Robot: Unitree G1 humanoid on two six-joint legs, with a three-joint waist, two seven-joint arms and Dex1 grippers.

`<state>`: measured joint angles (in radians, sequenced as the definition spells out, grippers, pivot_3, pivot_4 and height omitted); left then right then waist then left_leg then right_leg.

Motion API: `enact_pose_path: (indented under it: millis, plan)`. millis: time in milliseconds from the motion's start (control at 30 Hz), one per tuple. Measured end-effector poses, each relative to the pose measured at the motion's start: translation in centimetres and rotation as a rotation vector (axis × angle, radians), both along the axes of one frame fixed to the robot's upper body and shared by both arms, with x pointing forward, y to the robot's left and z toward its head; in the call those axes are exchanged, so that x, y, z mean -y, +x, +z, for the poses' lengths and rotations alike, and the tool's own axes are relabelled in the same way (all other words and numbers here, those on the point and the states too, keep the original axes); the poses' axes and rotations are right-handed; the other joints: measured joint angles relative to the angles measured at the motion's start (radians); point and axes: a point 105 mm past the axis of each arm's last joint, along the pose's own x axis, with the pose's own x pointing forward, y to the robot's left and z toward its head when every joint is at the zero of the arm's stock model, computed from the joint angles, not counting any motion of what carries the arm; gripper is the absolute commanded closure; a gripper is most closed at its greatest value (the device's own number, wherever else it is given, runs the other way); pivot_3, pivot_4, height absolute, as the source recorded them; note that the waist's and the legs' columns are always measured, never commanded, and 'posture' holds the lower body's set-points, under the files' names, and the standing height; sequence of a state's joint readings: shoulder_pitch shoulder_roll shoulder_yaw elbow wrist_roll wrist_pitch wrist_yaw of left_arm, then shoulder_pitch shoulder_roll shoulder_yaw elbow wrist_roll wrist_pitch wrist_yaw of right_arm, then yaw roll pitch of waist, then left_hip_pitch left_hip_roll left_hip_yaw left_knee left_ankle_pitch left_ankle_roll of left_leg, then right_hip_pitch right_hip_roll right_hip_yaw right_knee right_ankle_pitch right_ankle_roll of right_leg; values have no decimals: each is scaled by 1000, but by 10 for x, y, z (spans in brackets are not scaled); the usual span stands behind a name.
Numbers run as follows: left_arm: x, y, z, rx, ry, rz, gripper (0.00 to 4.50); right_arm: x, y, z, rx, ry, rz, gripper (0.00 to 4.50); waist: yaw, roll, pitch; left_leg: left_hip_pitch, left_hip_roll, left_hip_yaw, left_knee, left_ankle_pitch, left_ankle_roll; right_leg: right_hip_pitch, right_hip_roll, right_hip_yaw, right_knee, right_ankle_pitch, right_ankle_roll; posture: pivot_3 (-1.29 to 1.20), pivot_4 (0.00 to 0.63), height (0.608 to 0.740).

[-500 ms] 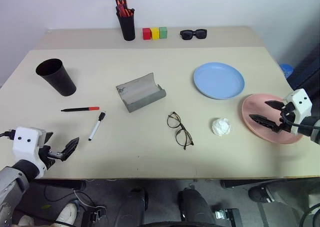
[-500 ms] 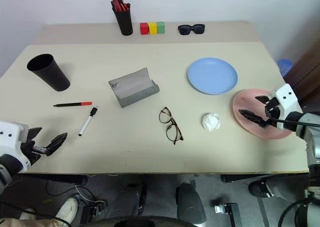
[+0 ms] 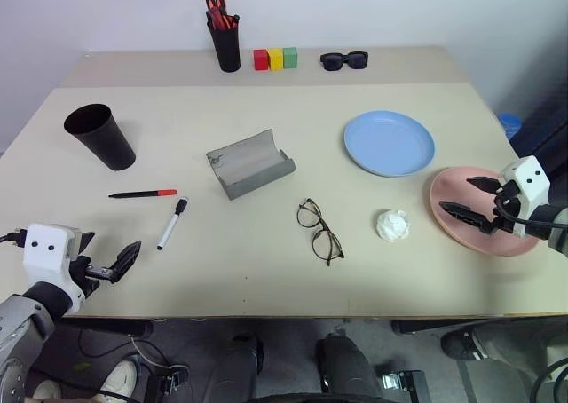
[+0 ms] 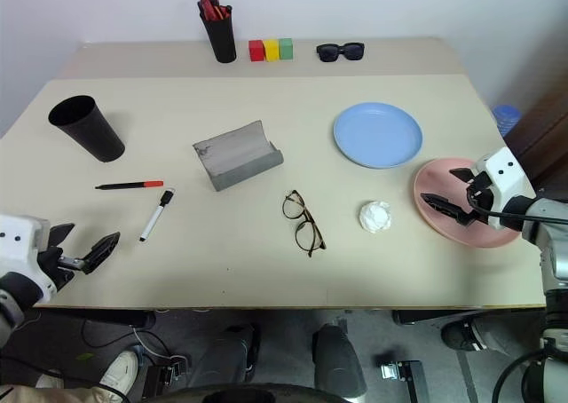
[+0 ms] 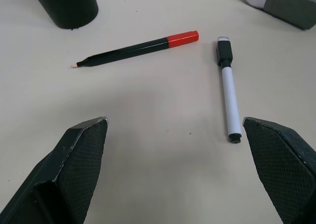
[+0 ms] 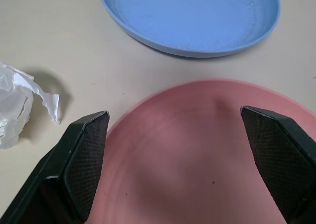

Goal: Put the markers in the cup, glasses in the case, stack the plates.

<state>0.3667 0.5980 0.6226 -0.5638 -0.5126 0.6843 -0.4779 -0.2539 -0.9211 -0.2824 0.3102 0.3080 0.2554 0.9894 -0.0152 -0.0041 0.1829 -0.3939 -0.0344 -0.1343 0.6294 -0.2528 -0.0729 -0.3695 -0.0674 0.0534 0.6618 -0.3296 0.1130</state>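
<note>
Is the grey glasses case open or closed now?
Open: the case shows its curved lid raised and an empty hollow; the glasses lie outside it.

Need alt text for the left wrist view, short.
Open left gripper hovers above the table facing two markers: black one with red end and white one with black cap. Black cup stands beyond.

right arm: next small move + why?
Probably lower the right gripper onto the near rim of the pink plate and close. Its fingers are open and hover over that plate, holding nothing. The blue plate lies apart beside it, so the stack is not yet made. The crumpled paper sits clear of the rim.
</note>
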Motion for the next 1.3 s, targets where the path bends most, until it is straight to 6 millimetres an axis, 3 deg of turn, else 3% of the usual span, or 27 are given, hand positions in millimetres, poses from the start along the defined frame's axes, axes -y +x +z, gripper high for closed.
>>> enact_pose_path:
  millis: [1300]
  plan:
    - [1,3,3,16,1,-2,0,0,0,0,0,1,2,159,0,0,0,0,0,0,0,0,0,0,0,0,0,0,0,0,150,740]
